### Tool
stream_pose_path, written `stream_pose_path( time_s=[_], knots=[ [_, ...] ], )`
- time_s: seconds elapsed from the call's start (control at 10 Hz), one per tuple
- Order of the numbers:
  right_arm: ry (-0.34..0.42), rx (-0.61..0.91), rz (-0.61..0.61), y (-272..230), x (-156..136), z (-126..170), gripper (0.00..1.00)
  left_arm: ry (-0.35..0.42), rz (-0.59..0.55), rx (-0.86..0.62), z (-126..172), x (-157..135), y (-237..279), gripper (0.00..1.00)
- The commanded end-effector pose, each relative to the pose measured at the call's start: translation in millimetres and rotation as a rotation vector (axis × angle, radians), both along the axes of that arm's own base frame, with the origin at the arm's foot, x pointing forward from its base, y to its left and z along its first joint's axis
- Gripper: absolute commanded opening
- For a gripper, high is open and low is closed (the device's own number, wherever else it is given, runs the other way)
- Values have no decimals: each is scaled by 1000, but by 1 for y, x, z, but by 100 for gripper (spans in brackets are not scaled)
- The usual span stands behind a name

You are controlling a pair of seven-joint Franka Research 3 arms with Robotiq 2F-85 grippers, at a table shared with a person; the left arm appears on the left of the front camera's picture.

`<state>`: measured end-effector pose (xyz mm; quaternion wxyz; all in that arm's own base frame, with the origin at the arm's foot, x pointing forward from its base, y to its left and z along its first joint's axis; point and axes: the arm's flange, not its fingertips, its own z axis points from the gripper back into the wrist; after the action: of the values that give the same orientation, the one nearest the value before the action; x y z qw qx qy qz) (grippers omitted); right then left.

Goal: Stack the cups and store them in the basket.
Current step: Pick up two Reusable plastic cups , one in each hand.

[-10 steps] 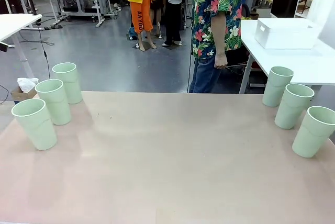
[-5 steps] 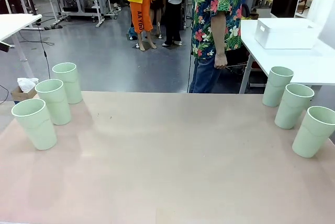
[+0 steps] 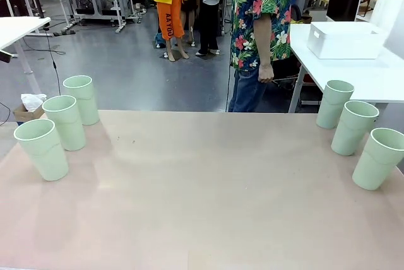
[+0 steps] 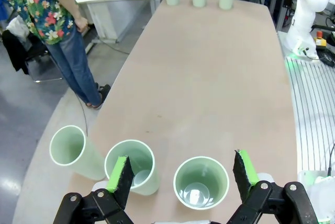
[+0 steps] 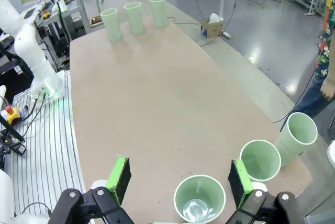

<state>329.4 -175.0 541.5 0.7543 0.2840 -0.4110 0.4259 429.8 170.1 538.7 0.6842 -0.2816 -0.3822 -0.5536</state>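
Three pale green cups stand in a row at the table's left edge (image 3: 41, 150) (image 3: 65, 123) (image 3: 82, 99), all upright. Three more stand at the right edge (image 3: 333, 104) (image 3: 353, 127) (image 3: 377, 158). The white basket (image 3: 345, 40) sits on a separate white table at the far right. My left gripper (image 4: 181, 157) hangs open above the left row, over one cup (image 4: 201, 182) with another (image 4: 132, 166) beside it. My right gripper (image 5: 178, 162) is open above the right row's nearest cup (image 5: 199, 199). Neither holds anything.
A person in a flowered shirt (image 3: 259, 30) stands at the far side of the table, one hand down at the side. The wide brown tabletop (image 3: 202, 188) lies bare between the two rows. The white side table (image 3: 379, 77) adjoins the far right corner.
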Motion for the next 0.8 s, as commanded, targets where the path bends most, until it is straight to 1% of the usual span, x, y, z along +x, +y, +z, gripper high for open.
stream_pose_path(
  time_s=[0.0,0.7],
  knots=[
    [-31,15,10,0,2,2,100,1,-5,2,0,-1,1,100],
    [-31,15,10,0,2,2,100,1,-5,2,0,-1,1,100]
  ],
)
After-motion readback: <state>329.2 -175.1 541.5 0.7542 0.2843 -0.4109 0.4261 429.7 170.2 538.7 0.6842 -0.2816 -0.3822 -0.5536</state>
